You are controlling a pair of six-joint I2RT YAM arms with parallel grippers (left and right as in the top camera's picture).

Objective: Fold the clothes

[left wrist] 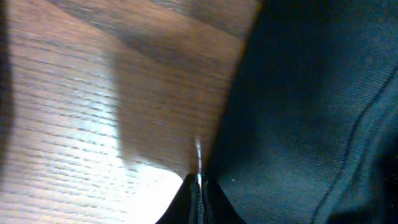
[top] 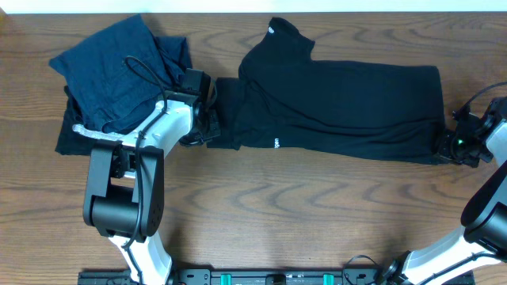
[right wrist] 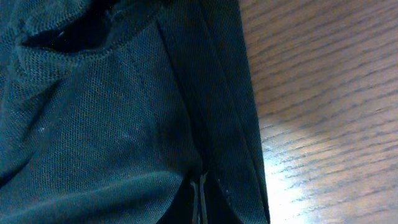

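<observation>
The black top (top: 341, 99) is lying stretched between both sets of jaws. The left gripper (top: 211, 122) is holding its jaws together at the cloth's edge. The right gripper (top: 445, 147) is clamping the opposite hem. A white neck label (top: 272, 30) and a small white logo print (top: 277, 143) are showing, too small to read.

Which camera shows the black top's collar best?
Overhead: the black top lies spread there, collar and white label visible. Left wrist shows only close-up fabric along its edge; right wrist likewise, a seamed edge. No collar in either.
</observation>
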